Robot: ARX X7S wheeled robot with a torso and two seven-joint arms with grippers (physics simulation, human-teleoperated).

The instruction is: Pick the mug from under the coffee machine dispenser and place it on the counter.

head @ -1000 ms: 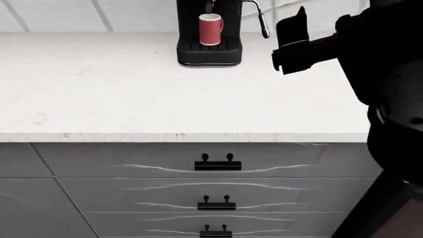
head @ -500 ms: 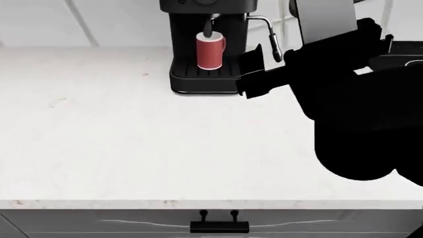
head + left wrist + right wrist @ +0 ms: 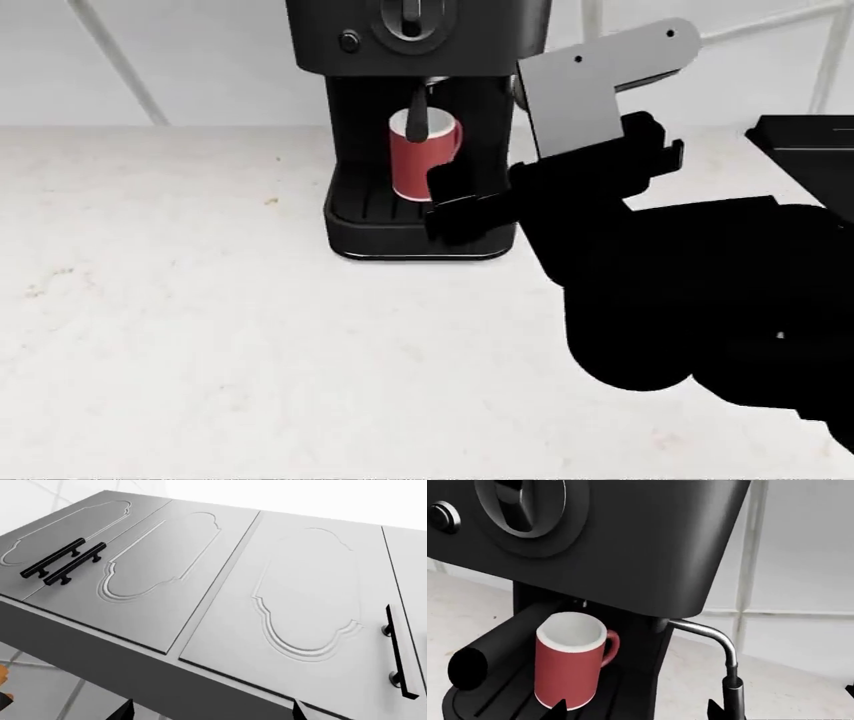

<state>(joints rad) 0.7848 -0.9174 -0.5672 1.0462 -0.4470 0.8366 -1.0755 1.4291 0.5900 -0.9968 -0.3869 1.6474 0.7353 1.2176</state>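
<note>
The red mug (image 3: 424, 155) stands upright on the ridged drip tray of the black coffee machine (image 3: 416, 40), under its spout. The white counter (image 3: 200, 330) spreads in front. My right gripper (image 3: 451, 208) is open and empty, hovering just in front of the tray's right side, short of the mug. In the right wrist view the mug (image 3: 568, 669) shows its white inside and its red handle, close ahead of my open right gripper's (image 3: 636, 713) left tip, not between the tips. My left gripper (image 3: 211, 713) is open and empty, facing grey cabinet doors; it is out of the head view.
The chrome steam wand (image 3: 724, 655) hangs beside the mug at the machine's right. A black portafilter handle (image 3: 477, 666) sticks out on the mug's other side. The black stovetop (image 3: 807, 150) lies at the counter's right. The tiled wall (image 3: 160, 60) stands behind. Grey cabinet doors (image 3: 300, 605) have black handles.
The head view has closed in on the machine. My right gripper has moved left, from beside the steam wand to just in front of the drip tray by the mug.
</note>
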